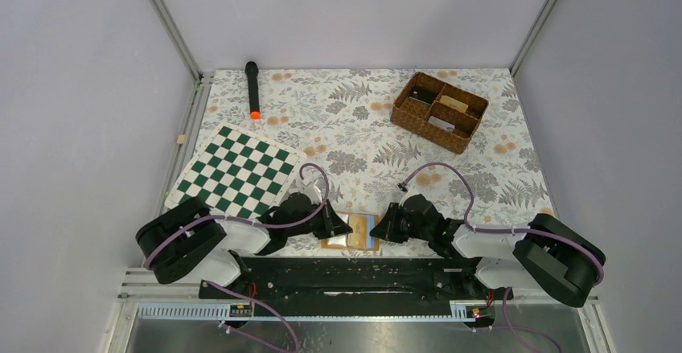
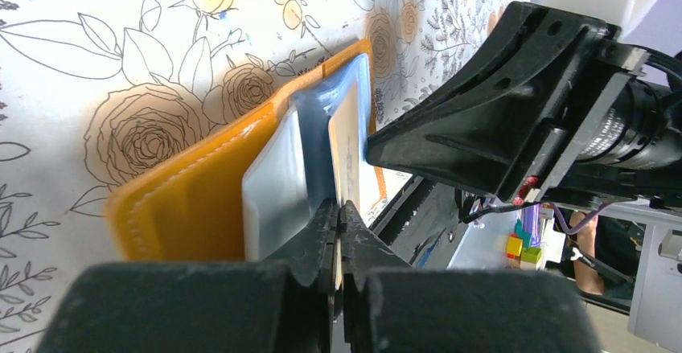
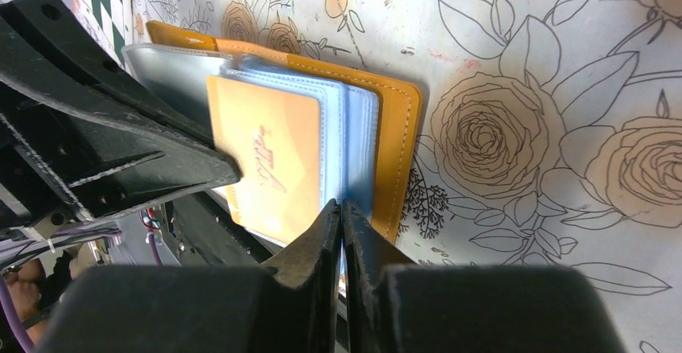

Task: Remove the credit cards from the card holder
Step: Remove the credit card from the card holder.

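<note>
Lying open at the near edge of the floral worktop [image 1: 362, 128], the card holder [image 1: 351, 232] sits between both arms. The left tool [image 2: 339, 236] is clenched on the edge of the beige card [image 3: 265, 160], and the right tool [image 3: 342, 228] pinches the holder's bluish sleeve side.
</note>
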Controlling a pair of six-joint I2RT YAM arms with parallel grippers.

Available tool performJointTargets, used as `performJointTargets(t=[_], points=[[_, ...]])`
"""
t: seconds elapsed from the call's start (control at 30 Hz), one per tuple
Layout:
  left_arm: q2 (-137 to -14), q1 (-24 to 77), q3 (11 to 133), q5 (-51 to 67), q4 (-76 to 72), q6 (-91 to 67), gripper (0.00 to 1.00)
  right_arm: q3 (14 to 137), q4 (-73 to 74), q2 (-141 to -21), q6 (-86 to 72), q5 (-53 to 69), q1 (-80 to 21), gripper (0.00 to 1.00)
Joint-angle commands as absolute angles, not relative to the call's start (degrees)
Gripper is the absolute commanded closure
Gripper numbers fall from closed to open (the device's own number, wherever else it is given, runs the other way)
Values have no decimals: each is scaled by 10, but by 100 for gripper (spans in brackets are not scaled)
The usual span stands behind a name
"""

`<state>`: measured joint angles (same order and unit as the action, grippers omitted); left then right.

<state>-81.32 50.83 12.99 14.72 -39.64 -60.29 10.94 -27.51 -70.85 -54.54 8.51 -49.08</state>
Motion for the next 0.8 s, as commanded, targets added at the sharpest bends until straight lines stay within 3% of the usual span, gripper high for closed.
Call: performJointTargets(t=[0.0, 0.77], points=[[-770, 495, 125, 167, -383, -570, 100, 89, -200, -730, -531, 45, -496, 90], [-691, 415, 108, 212, -294, -549, 100, 97, -193, -726, -527, 44, -496, 91]])
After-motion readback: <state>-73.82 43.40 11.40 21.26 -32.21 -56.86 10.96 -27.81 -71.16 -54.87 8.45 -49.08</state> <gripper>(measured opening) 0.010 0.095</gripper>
